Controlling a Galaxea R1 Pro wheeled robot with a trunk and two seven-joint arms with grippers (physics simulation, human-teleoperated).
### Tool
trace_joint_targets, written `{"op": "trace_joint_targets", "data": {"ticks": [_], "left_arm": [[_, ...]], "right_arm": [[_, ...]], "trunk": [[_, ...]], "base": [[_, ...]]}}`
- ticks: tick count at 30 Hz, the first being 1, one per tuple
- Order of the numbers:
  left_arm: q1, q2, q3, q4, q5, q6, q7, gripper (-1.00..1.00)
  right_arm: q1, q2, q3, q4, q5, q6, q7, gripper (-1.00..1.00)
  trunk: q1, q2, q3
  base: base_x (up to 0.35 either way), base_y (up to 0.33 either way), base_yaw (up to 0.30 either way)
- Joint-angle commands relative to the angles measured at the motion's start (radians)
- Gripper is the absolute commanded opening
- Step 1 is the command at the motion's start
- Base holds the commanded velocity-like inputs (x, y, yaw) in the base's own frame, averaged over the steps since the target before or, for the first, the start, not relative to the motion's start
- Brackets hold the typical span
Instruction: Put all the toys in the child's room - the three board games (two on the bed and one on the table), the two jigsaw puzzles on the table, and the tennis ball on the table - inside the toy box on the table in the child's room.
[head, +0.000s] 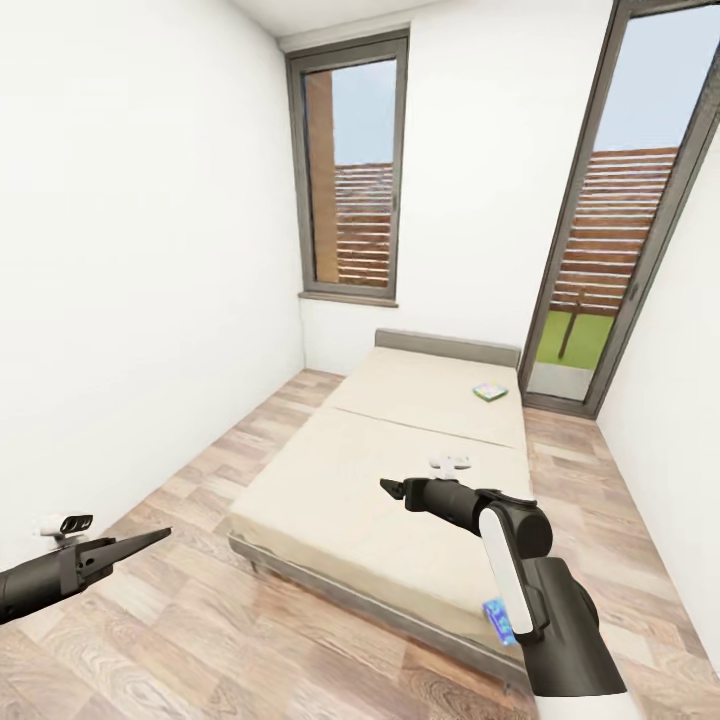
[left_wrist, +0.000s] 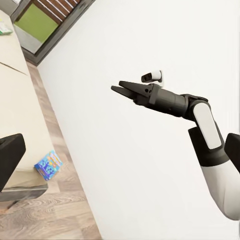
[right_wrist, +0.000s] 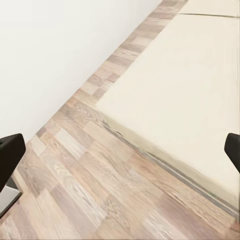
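Observation:
The cream bed (head: 380, 480) lies ahead. A white-green board game (head: 490, 392) rests flat near its far end by the headboard; it also shows as a board game (left_wrist: 4, 27) in the left wrist view. A blue board game (head: 499, 620) sits at the bed's near right corner, partly behind my right forearm, and appears as a blue carton (left_wrist: 48, 165). My right gripper (head: 387, 487) (left_wrist: 116, 86) hovers open and empty over the mattress. My left gripper (head: 158, 536) hangs open and empty over the floor left of the bed. The table, toy box, jigsaw puzzles and tennis ball are out of view.
White walls close in on both sides. A tall window (head: 350, 170) stands behind the bed and a glass door (head: 620, 230) at the far right. A strip of wood-plank floor (head: 200, 470) runs along the bed's left side, and a narrower strip (head: 600, 480) runs along its right.

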Motion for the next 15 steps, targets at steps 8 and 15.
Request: {"op": "trace_joint_targets", "data": {"ticks": [8, 15], "left_arm": [[0.000, 0.000, 0.000, 0.000, 0.000, 0.011, -0.004, 1.00], [0.000, 0.000, 0.000, 0.000, 0.000, 0.010, -0.004, 1.00]], "right_arm": [[-0.002, 0.001, -0.001, 0.000, -0.001, 0.005, 0.002, 1.00], [-0.001, 0.001, -0.001, 0.000, -0.001, 0.005, 0.002, 1.00]], "trunk": [[0.001, -0.002, -0.007], [0.001, -0.002, -0.010]], "base": [[0.089, 0.155, -0.256], [0.112, 0.075, -0.264]]}}
